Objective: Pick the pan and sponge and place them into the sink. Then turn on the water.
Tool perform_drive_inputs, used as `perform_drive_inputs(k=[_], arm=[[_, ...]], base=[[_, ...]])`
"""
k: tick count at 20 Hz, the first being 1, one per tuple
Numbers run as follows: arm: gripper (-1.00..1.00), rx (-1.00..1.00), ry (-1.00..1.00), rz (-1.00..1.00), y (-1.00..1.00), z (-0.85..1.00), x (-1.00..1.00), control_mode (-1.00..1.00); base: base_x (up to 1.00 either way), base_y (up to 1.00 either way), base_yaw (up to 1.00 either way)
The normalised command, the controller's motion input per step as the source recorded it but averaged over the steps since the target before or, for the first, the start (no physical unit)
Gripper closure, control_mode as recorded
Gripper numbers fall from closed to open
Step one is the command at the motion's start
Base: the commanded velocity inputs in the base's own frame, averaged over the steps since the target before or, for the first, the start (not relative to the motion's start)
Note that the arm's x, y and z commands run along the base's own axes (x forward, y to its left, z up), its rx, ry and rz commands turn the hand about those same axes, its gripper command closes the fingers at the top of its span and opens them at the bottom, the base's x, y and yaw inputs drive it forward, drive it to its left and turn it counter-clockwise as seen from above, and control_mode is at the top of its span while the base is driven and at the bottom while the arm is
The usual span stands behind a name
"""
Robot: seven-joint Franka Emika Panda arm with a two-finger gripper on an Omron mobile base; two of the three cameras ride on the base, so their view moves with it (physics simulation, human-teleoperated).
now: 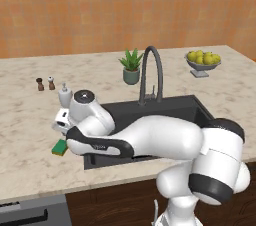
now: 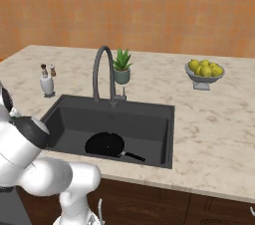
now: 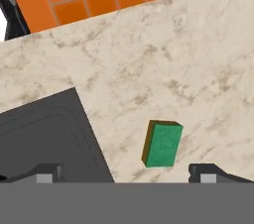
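Green-topped rectangular sponge (image 3: 163, 144) lies between the wide-spread gripper (image 3: 126, 172) tips.
Its long axis runs away from the gripper, beside the matte black sink (image 3: 44, 134); black round pan (image 2: 105, 145) already sits inside.

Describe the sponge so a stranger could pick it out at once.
Start at the black sink set into the marble counter and go to its left front corner. The sponge lies flat on the counter there, beside the rim. It is a small green-topped rectangle, unlike the tall white soap dispenser farther back.
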Motion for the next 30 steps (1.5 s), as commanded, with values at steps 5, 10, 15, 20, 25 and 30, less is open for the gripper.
perform_drive_inputs(k=[5,10,15,20,25,30], arm=[[-1.00,-0.01,0.14,0.00,0.35,-0.31,0.38,-1.00],[-1.00,-0.04,0.13,0.00,0.29,-0.43,0.36,-1.00],[-1.00,-0.05,0.07,0.00,0.33,-0.42,0.30,-1.00],[-1.00,-0.06,0.01,0.00,0.30,-0.37,0.25,-1.00],[-1.00,-0.07,0.00,0.00,0.31,-0.27,0.29,-1.00],[-1.00,-0.04,0.00,0.00,0.21,-0.29,0.23,-1.00]], base=[[0.00,0.00,0.00],[0.00,0.00,0.00],[0.00,0.00,0.00],[0.00,0.00,0.00],[0.00,0.00,0.00],[0.00,0.00,0.00]])
